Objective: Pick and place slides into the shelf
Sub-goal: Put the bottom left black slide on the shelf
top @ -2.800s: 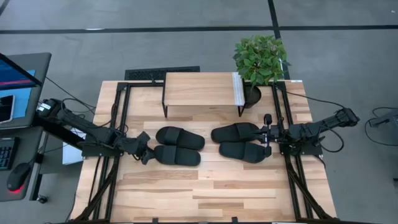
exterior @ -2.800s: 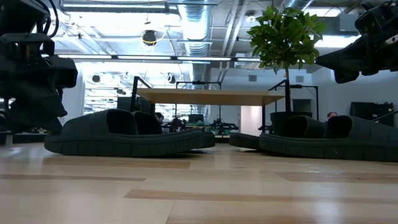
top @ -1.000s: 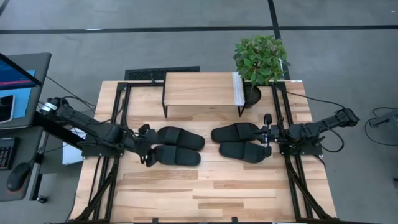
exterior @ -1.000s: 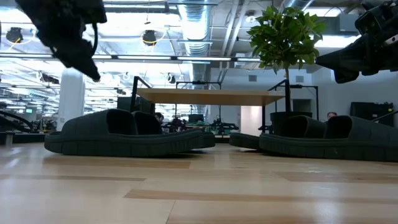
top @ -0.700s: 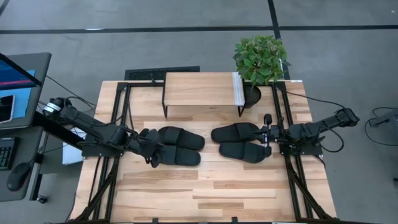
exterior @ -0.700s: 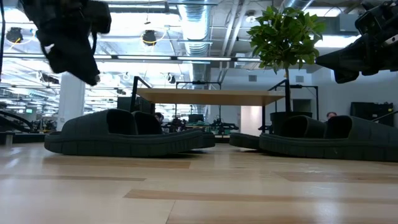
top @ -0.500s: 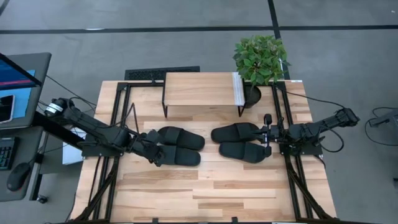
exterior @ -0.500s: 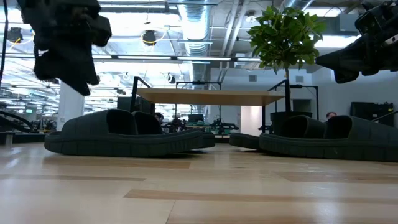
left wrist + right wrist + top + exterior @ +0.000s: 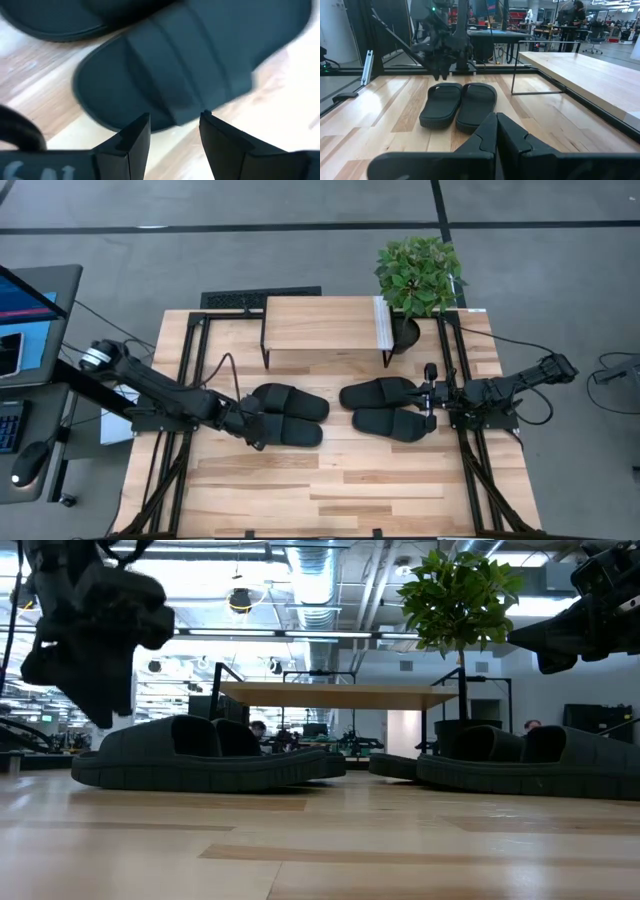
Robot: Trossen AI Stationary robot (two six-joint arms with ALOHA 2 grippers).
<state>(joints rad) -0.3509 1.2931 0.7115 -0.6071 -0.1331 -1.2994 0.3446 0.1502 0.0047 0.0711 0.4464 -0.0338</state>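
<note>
L gripper (image 9: 256, 430), fingers apart, hovers over near-left slide (image 9: 287, 430) w/ grasp next; R gripper (image 9: 431, 395) clenched, idle at tabletop's right edge.

High view: straight down from above, far enough to take in the whole counter (image 9: 330, 490), shelf (image 9: 320, 323) and all four slides. Low view: level with the counter top, facing across it into the room, close behind the slides (image 9: 200, 755). Left wrist view: pressed very near one slide (image 9: 190, 65), looking down past the left end effector (image 9: 175, 131). Right wrist view: low, facing across the counter toward the far pair (image 9: 459, 104), shared with the high and low views.
</note>
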